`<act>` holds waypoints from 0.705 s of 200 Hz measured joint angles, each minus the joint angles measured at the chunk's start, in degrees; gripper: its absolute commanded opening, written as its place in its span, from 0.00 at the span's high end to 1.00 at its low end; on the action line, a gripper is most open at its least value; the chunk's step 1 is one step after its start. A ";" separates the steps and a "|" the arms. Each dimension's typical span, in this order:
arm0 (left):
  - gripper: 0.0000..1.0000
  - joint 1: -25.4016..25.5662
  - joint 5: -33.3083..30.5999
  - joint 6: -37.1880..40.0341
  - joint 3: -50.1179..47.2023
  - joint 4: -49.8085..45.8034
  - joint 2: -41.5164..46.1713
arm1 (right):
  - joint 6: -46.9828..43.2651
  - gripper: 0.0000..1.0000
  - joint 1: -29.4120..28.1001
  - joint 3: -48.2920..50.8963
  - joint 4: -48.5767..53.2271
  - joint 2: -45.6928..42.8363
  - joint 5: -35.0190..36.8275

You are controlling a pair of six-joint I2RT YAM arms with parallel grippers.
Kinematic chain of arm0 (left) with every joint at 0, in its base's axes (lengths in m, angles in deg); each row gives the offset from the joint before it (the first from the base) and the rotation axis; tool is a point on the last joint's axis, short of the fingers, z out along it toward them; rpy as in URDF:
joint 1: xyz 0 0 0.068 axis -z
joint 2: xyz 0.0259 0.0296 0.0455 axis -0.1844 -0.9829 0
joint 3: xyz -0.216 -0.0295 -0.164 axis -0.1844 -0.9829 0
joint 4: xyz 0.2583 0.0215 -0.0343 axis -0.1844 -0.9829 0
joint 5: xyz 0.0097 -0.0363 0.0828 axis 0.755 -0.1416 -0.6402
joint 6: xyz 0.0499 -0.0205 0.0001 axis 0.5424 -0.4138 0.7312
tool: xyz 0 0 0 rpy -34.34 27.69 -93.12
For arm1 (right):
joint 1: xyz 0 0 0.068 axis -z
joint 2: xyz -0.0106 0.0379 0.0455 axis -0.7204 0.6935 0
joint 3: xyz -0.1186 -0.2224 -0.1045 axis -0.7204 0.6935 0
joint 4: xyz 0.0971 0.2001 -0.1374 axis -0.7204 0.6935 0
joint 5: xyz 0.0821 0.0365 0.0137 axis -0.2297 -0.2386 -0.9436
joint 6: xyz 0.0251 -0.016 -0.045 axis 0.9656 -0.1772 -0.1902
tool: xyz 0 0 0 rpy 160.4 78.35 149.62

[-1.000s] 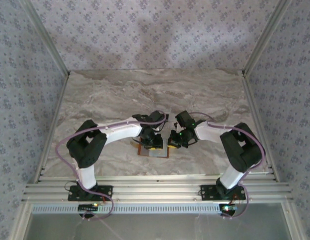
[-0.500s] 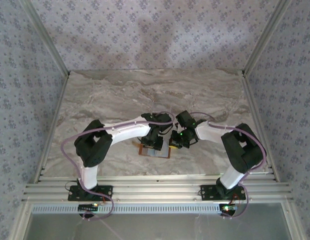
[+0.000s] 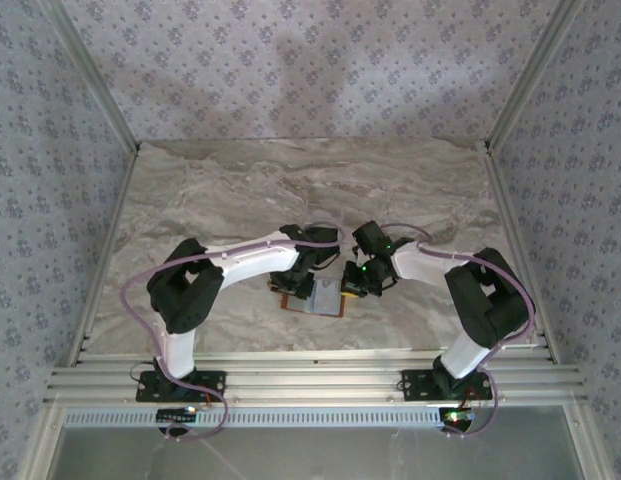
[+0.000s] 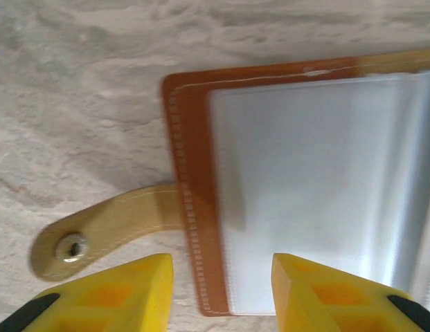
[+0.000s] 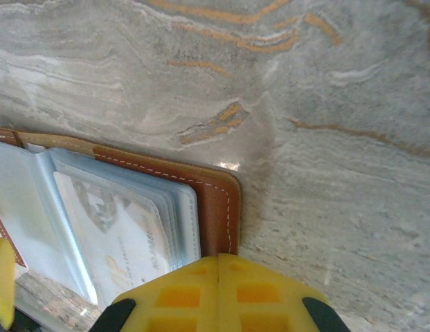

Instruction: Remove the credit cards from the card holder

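Observation:
The card holder (image 3: 325, 298) lies open on the marble table between my two grippers. In the left wrist view its brown stitched edge (image 4: 190, 173) and clear sleeves (image 4: 305, 187) lie flat. My left gripper (image 4: 221, 297) is open just above them, one finger on each side of that edge, holding nothing. In the right wrist view a pale credit card (image 5: 114, 228) with printed markings sits inside the clear sleeves. My right gripper (image 5: 219, 277) is shut, its tips down on the holder's brown right panel (image 5: 215, 200).
A tan strap (image 4: 111, 228) with a metal snap (image 4: 70, 247) sticks out from the holder's left side onto the table. Patterned walls enclose the table (image 3: 290, 190) on three sides. An aluminium rail (image 3: 310, 380) runs along the near edge.
My left gripper has shifted slightly left, and its jaws have widened, uncovering more of the holder's pale inside. The right gripper stays shut in place.

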State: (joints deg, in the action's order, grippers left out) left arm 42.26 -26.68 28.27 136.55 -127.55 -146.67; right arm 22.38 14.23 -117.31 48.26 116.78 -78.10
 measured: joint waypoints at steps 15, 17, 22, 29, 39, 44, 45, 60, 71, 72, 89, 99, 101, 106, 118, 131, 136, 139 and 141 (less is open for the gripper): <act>0.59 -1.64 0.39 0.24 -2.45 0.61 1.73 | -0.31 0.98 0.00 -0.42 0.85 0.00 0.46; 0.59 -1.84 0.50 0.24 -2.71 0.68 1.86 | -0.35 0.98 0.00 -0.48 0.96 0.00 0.46; 0.60 -2.38 0.70 0.35 -3.56 0.87 2.49 | -0.44 0.97 0.00 -0.70 1.36 0.00 0.76; 0.61 -3.23 1.20 0.46 -4.83 1.38 3.39 | -0.66 0.96 0.00 -1.05 1.92 0.00 1.14; 0.62 -4.33 2.10 0.61 -6.23 2.05 4.48 | -0.92 0.94 0.00 -1.64 2.71 -0.02 1.68; 0.63 -4.90 2.54 0.66 -6.86 2.49 5.20 | -1.11 0.93 0.00 -2.01 3.19 -0.02 1.95; 0.63 -4.98 2.64 0.68 -6.95 2.54 5.29 | -1.22 0.93 0.00 -2.12 3.34 -0.02 2.05; 0.65 -6.62 5.09 0.68 -8.90 4.83 8.02 | -1.70 0.90 -0.07 -3.32 4.74 -0.17 2.97; 0.65 -7.87 8.04 0.59 -10.38 7.26 10.58 | -2.10 0.87 -0.17 -4.33 5.75 -0.37 3.69; 0.65 -8.07 8.46 0.57 -10.60 7.67 10.93 | -2.19 0.86 -0.17 -4.42 5.84 -0.37 3.74; 0.67 -9.81 13.55 -0.09 -12.61 11.98 14.71 | -2.71 0.80 -0.46 -6.12 7.65 -0.63 4.94; 0.67 -10.56 16.31 -0.66 -13.09 14.38 16.00 | -3.30 0.76 -0.76 -7.21 8.90 -0.98 5.92; 0.68 -10.62 16.90 -0.72 -13.11 14.91 16.11 | -3.19 0.75 -0.83 -7.45 9.20 -1.09 6.12; 0.68 -10.80 18.14 -1.14 -13.14 16.00 16.28 | -3.43 0.74 -1.03 -7.91 9.88 -1.36 6.64; 0.71 -10.86 21.57 -2.10 -13.25 19.43 16.20 | -3.43 0.73 -1.57 -8.63 10.99 -2.10 7.56; 0.72 -10.86 25.16 -3.39 -13.44 22.84 15.65 | -3.37 0.73 -2.21 -8.90 11.74 -2.99 8.02; 0.72 -10.86 26.43 -3.82 -13.44 24.06 15.19 | -3.30 0.73 -2.45 -8.90 11.89 -3.23 8.07; 0.72 -10.86 27.17 -4.15 -13.44 24.74 14.93 | -3.19 0.73 -2.58 -8.90 11.98 -3.34 8.09; 0.72 -10.86 27.63 -4.20 -13.44 25.29 14.67 | -3.19 0.72 -2.67 -8.90 12.02 -3.39 8.13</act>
State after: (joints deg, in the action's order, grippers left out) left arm 31.39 0.95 24.07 123.11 -102.26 -132.01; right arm 19.19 11.57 -126.21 60.28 113.39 -69.97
